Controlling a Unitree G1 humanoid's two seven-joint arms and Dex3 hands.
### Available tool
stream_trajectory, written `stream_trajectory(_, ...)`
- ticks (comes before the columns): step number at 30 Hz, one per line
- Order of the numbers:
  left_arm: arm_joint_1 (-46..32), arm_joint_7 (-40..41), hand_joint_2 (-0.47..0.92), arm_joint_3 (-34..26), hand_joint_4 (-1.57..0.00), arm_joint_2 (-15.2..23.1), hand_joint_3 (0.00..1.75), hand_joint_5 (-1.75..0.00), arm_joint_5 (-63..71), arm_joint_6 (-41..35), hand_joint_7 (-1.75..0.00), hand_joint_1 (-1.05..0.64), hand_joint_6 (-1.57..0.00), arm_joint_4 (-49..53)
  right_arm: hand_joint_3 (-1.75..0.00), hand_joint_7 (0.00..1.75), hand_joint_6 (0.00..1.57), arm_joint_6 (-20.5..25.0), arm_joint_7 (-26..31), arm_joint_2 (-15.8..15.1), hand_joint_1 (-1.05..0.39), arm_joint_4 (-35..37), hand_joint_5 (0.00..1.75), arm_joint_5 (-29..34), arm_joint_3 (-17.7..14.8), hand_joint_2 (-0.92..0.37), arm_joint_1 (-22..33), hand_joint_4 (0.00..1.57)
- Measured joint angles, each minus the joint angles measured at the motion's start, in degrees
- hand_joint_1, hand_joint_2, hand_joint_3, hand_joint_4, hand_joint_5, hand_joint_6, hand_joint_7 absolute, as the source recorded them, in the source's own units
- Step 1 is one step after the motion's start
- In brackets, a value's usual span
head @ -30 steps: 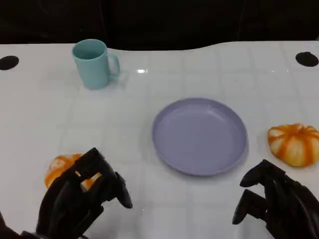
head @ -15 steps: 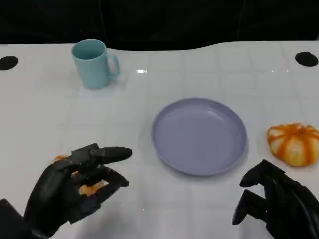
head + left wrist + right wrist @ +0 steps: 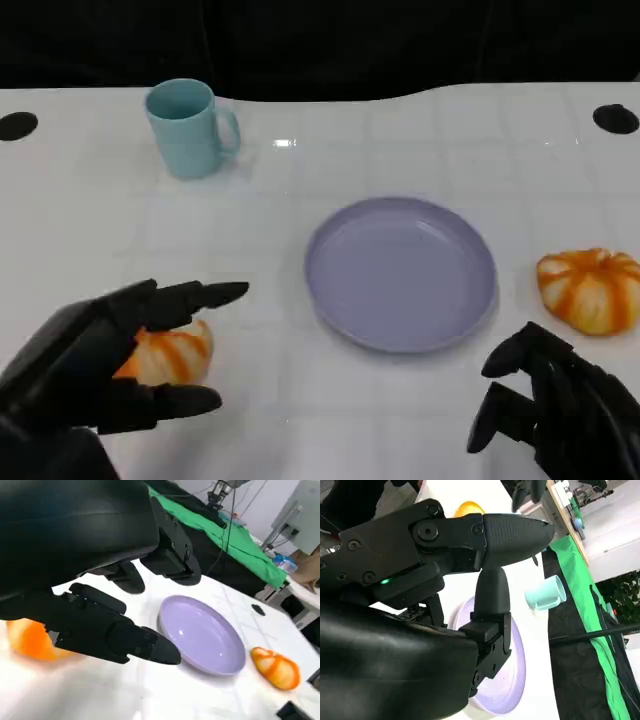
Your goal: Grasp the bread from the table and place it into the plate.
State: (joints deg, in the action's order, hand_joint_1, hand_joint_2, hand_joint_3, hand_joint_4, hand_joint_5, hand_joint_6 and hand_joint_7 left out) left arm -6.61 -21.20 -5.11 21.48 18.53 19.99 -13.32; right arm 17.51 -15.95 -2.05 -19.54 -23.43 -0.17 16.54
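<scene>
An orange-and-white striped bread (image 3: pixel 172 355) lies on the white table at the near left. My left hand (image 3: pixel 85 360) is above it with fingers apart, long fingers beyond it and the thumb on its near side; no firm grip shows. In the left wrist view the same bread (image 3: pixel 30 640) is blurred beside the left hand (image 3: pixel 90 555). The lilac plate (image 3: pixel 400 272) sits at the table's middle with nothing in it, also seen as plate (image 3: pixel 200 635) and plate (image 3: pixel 515 680). My right hand (image 3: pixel 558 412) rests at the near right holding nothing, its fingers (image 3: pixel 515 532) apart.
A second striped bread (image 3: pixel 590 290) lies right of the plate, just beyond my right hand. A teal mug (image 3: pixel 188 128) stands at the far left. Two black discs (image 3: pixel 615 118) mark the table's far corners. A green cloth (image 3: pixel 235 540) lies beyond the table.
My left hand has drawn back toward the near left and spread its fingers, so the bread now shows between fingers and thumb. The right hand has not moved.
</scene>
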Motion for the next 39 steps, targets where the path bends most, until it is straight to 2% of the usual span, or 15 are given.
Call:
stream_trajectory(5, 0.2, 3.4, 0.85, 0.5, -0.08, 2.4, 0.0, -0.27, 9.6, -0.4, 0.0, -0.35, -0.27, -3.4, -0.47, 1.69, 0.4, 0.0, 0.0, -0.1, -0.52, 0.0, 1.75, -0.1, 0.0, -0.92, 0.0, 0.61)
stream_trajectory(6, 0.2, 3.6, 0.83, 0.6, -0.03, 2.5, 0.0, -0.22, 10.2, -0.5, 0.0, -0.28, -0.22, -3.6, -0.47, 1.69, 0.4, 0.0, 0.0, -0.1, -0.52, 0.0, 1.75, -0.1, 0.0, -0.92, 0.0, 0.61)
stream_trajectory(10, 0.2, 3.2, 0.81, 2.8, 0.0, 4.0, 0.0, -0.13, 24.4, -6.4, 0.0, -0.29, -0.17, -8.7, -0.48, 1.69, 0.39, 0.1, -0.2, -0.2, -0.52, 0.0, 1.75, -0.1, -0.1, -0.92, 0.0, 0.61)
stream_trajectory(15, 1.4, -3.4, 0.81, 6.0, 0.0, 4.8, 0.0, -0.07, 33.3, -14.6, 0.0, -0.34, -0.14, -12.7, -0.49, 1.69, 0.38, 0.1, -0.3, -0.3, -0.51, 0.0, 1.75, -0.1, -0.1, -0.92, 0.0, 0.61)
stream_trajectory(21, 4.4, -9.6, 0.8, 9.0, -0.02, 6.2, 0.0, -0.06, 36.0, -19.6, -0.01, -0.39, -0.16, -12.5, -0.49, 1.69, 0.39, 0.1, -0.3, -0.4, -0.52, 0.0, 1.75, -0.1, -0.1, -0.92, 0.0, 0.61)
stream_trajectory(24, 6.4, -10.6, 0.8, 10.5, -0.02, 6.4, 0.0, -0.05, 36.9, -21.0, -0.01, -0.4, -0.17, -10.5, -0.49, 1.7, 0.38, 0.1, -0.3, -0.4, -0.52, -0.1, 1.75, -0.1, -0.1, -0.92, 0.0, 0.6)
stream_trajectory(29, 9.4, -10.9, 0.82, 12.6, -0.04, 6.6, 0.01, -0.06, 37.1, -22.1, -0.01, -0.54, -0.18, -6.1, -0.48, 1.7, 0.39, 0.1, -0.3, -0.4, -0.53, -0.1, 1.75, -0.1, -0.1, -0.92, 0.1, 0.61)
stream_trajectory(34, 13.3, -10.7, 0.81, 16.1, -0.02, 6.8, 0.0, -0.05, 37.7, -23.1, 0.0, -0.41, -0.15, 2.6, -0.48, 1.7, 0.39, 0.2, -0.3, -0.4, -0.53, -0.3, 1.75, -0.3, -0.2, -0.92, 0.1, 0.62)
stream_trajectory(39, 17.7, -10.3, 0.81, 18.9, -0.04, 6.7, 0.0, -0.05, 37.4, -24.5, 0.0, -0.42, -0.15, 10.3, -0.48, 1.7, 0.38, 0.7, -0.3, -0.4, -0.53, -0.4, 1.75, -0.9, -0.2, -0.92, 0.1, 0.61)
